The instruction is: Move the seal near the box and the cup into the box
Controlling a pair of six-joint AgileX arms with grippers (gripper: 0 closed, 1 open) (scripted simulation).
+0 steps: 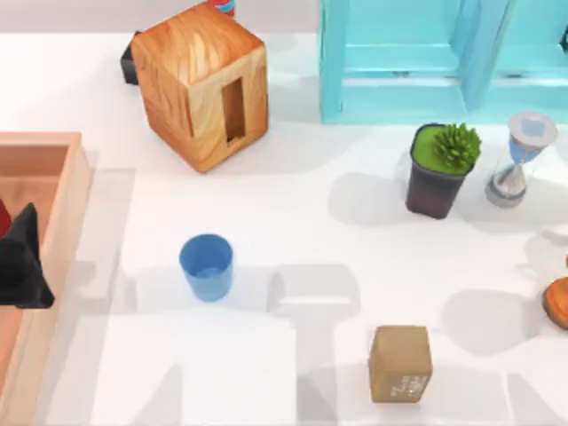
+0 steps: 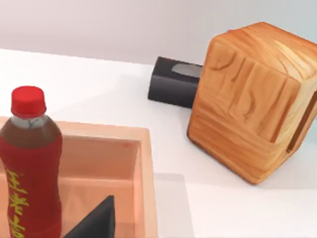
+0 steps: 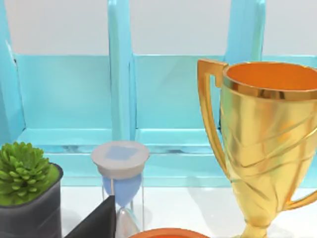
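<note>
Left fingers (image 1: 22, 262) over box (image 1: 75, 191), apart from cup (image 1: 206, 265).

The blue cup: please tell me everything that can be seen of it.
The blue cup is small, round and slightly tapered, with no handle and a plain, smooth look. It stands upright and open-mouthed on the white table, apparently empty. Nothing touches it. It stands apart from the box at the table's left, and up-left of the seal.
</note>
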